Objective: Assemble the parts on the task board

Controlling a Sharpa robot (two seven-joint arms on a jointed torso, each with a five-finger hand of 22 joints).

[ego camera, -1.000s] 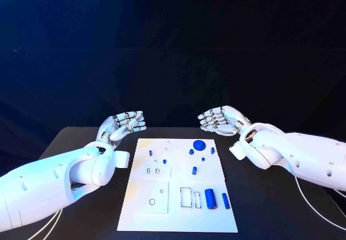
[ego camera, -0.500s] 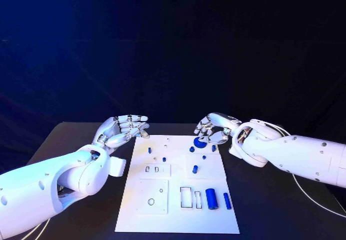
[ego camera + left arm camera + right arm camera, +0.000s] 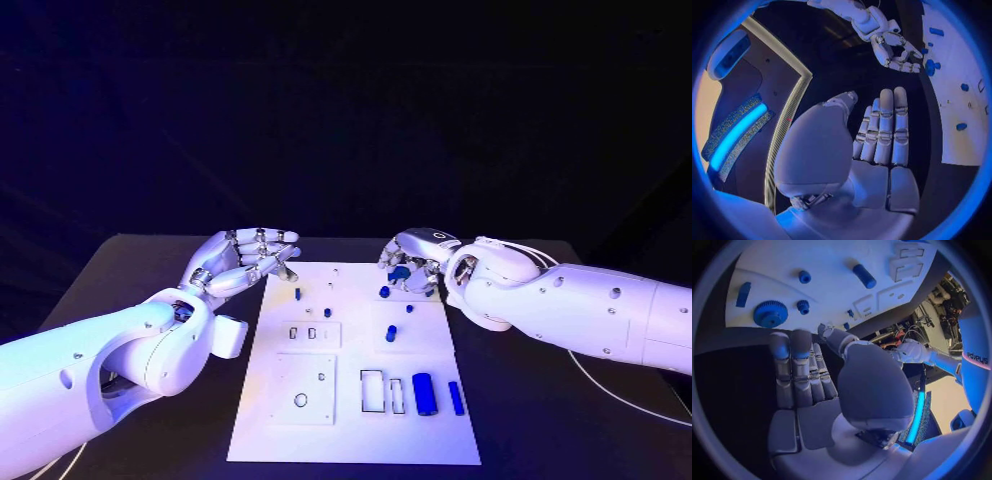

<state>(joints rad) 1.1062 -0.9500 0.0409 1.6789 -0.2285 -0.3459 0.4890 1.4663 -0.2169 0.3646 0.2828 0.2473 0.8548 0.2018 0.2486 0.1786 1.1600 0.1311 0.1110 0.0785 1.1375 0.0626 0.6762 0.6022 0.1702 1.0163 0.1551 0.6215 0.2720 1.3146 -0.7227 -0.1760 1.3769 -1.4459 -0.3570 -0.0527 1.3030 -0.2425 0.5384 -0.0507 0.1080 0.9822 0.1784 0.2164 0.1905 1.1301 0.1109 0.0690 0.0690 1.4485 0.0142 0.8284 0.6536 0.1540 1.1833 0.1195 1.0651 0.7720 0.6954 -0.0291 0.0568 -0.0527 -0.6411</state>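
Seen from the head, at the left: left hand [image 3: 242, 258] raised over the black table [image 3: 130, 290] just off the far left corner of the task board [image 3: 346, 400], fingers loosely curled, holding nothing; from its own wrist, the same hand [image 3: 879, 135] with fingers straight and close side by side, palm bare. In the middle: white task board lying lengthwise away from the robot, carrying small blue parts — a short peg [image 3: 299, 294] near the far left, another [image 3: 327, 312] just in front of it toward the centre, an upright pin [image 3: 389, 336] near the middle, and at the near right a thick blue cylinder [image 3: 423, 394] lying beside a thinner blue rod [image 3: 456, 398], close to two rectangular slots. At the right: right hand [image 3: 411, 262] lowered over the far right corner of the board, fingers bent down around the blue gear [image 3: 398, 277]; contact with the gear cannot be told. From the right wrist: right hand [image 3: 807, 375] with fingers stretched toward the board edge, empty, the blue gear [image 3: 771, 314] lying on the board just beyond the fingertips, apart from them.
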